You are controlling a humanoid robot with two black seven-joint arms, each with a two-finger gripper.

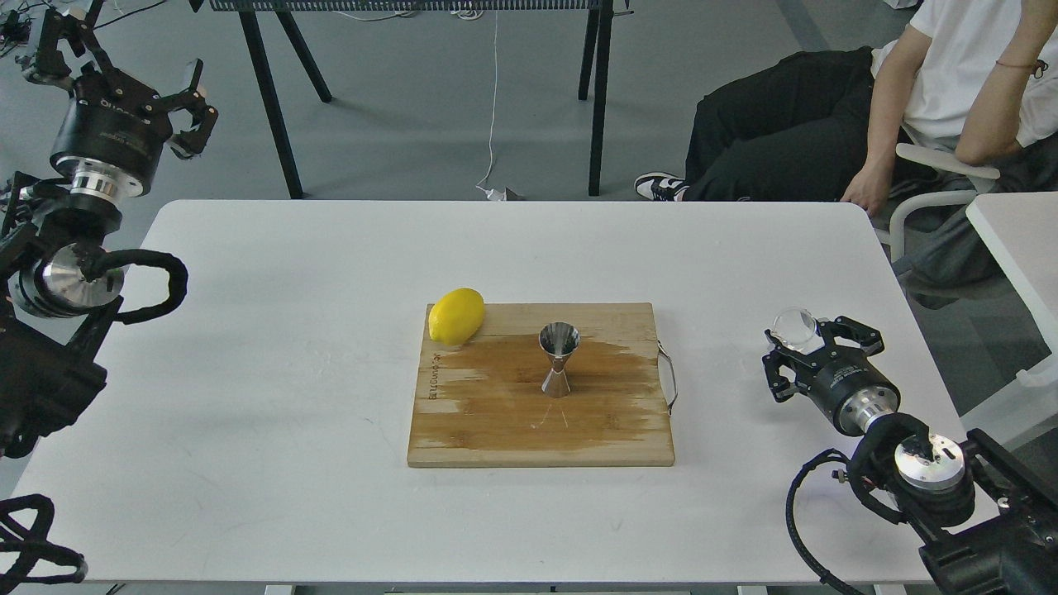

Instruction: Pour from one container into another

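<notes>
The clear glass cup (795, 325) sits between the fingertips of my right gripper (802, 334), above the table at the right, well clear of the cutting board; the fingers are shut on it. The steel hourglass jigger (559, 360) stands upright in the middle of the wooden cutting board (496, 430), about a board's width left of the cup. My left gripper (192, 109) hangs raised beyond the table's far left corner, its fingers spread and nothing between them.
A yellow lemon (456, 315) rests on the board's far left corner. Dark wet patches cover the board around the jigger. A seated person (909, 99) is behind the table's far right corner. The white table (289, 372) spreads around the board.
</notes>
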